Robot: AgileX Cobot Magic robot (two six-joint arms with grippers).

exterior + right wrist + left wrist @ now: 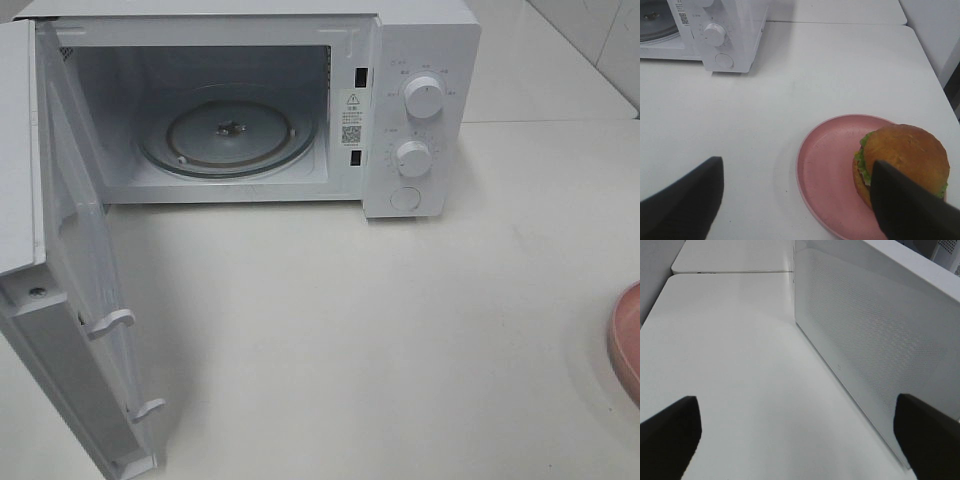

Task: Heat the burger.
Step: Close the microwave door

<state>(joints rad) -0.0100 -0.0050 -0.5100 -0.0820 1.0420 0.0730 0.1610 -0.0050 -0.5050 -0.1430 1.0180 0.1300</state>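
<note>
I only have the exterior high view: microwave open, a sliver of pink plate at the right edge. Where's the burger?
Observer: The burger sits on the pink plate, toward one side, seen from the right wrist.
Operator: Is the right gripper holding it?
Observer: No, the right gripper hangs above the plate, jaws open and empty.
Operator: And the left gripper?
Observer: The left gripper is open too, beside the microwave door.

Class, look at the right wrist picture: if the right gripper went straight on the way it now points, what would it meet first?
Most likely the bare white table beyond the pink plate. The open right gripper aims there; the burger lies by one finger and the microwave stands farther off, though depth is unclear.
</note>
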